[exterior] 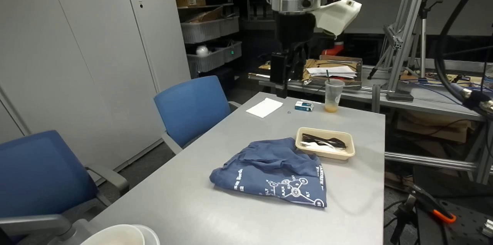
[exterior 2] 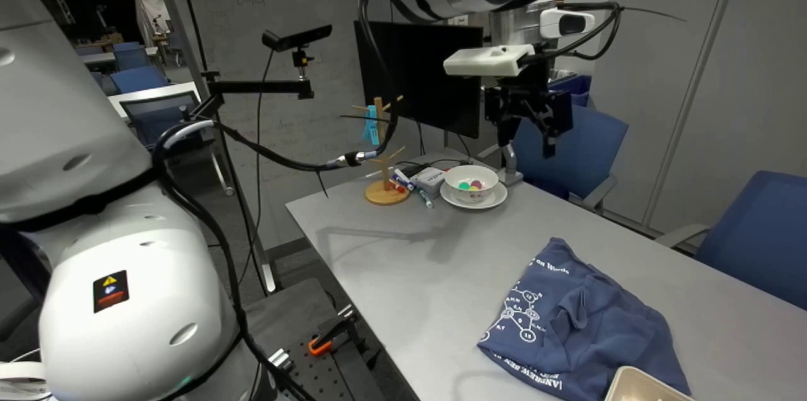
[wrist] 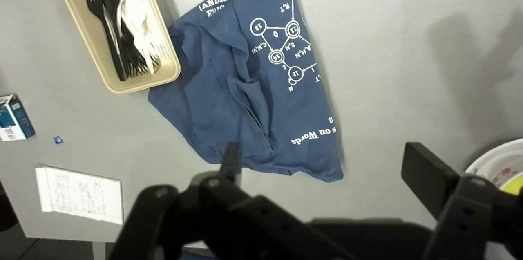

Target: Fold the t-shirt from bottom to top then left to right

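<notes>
The navy-blue t-shirt [exterior: 265, 175] lies bunched and folded over on the grey table, with wrinkles and a raised crease. White lettering and a diagram of linked circles show on its upper side; in the wrist view the t-shirt [wrist: 253, 80] fills the middle. Part of its edge meets the tray, and what lies under the folds is hidden. High above the table, apart from the cloth, hangs my gripper [exterior 2: 528, 144]. In the wrist view its fingers [wrist: 429, 178] stand wide apart with nothing gripped between them.
A beige tray [exterior: 348, 154] of black and white cutlery touches the t-shirt. Farther along are a notepad [exterior: 264, 107], a small box [exterior: 304, 106] and a plastic cup [exterior: 333, 96]. A bowl on a plate [exterior 2: 471, 194] and a wooden stand [exterior 2: 386, 191] occupy the opposite end. Blue chairs [exterior: 192, 108] line one side.
</notes>
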`<state>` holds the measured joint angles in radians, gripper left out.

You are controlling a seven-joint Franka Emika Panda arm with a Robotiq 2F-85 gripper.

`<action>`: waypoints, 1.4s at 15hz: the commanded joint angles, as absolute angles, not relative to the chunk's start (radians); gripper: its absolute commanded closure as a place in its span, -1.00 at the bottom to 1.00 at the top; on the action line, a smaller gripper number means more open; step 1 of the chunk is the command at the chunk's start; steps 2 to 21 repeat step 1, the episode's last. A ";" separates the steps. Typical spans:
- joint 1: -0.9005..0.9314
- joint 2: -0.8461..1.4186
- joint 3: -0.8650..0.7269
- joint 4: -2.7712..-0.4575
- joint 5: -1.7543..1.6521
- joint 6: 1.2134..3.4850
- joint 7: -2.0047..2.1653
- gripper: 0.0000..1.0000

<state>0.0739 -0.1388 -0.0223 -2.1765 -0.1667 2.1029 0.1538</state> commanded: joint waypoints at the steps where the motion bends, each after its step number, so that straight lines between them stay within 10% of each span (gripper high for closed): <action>1: 0.050 -0.139 0.001 -2.175 -0.163 2.102 0.151 -1.00; 21: 0.050 -0.139 0.001 -2.175 -0.163 2.102 0.151 -1.00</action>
